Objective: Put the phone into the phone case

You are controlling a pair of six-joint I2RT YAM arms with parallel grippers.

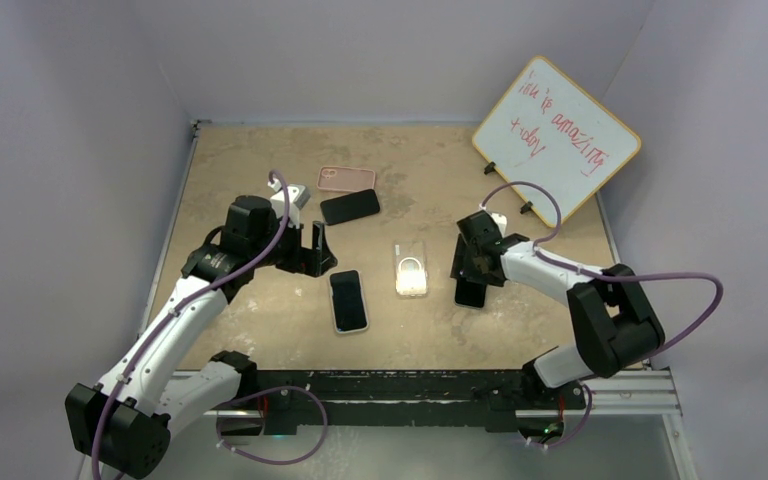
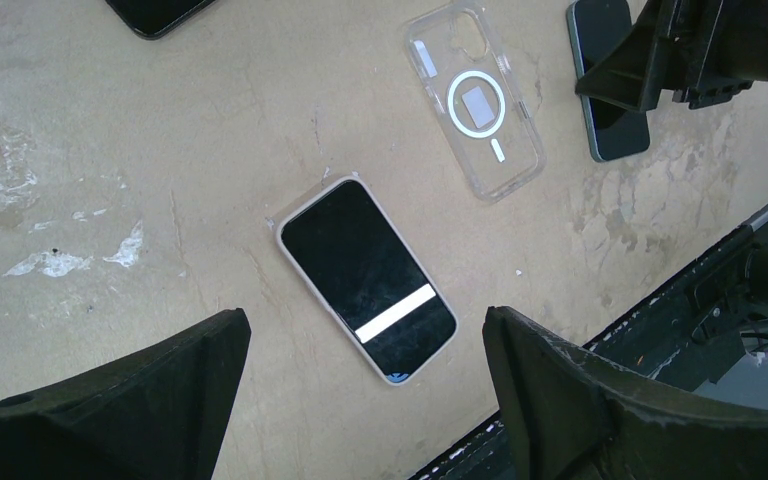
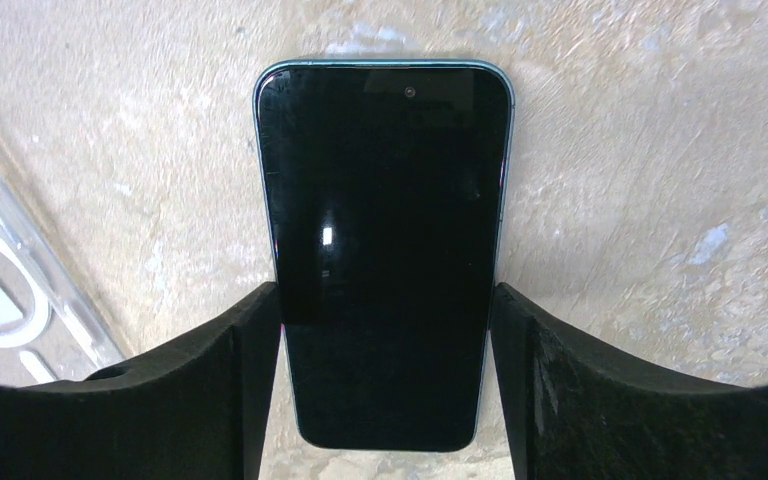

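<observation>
Glossy, black-screened phone (image 3: 385, 250) lies on a rough, scuffed, matt tabletop (image 3: 650, 150), near a smooth clear-plastic case (image 2: 475, 100).

White-and-black arms (image 1: 175, 320), purple cables (image 1: 660, 277)

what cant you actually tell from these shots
- Right wrist view: whether the right hand is gripping the teal-edged phone. Its fingers flank the phone, but contact is unclear.
- Top view: the first word of the whiteboard writing is hard to read.
- Left wrist view: the black phone is cut off by the top edge.
</observation>
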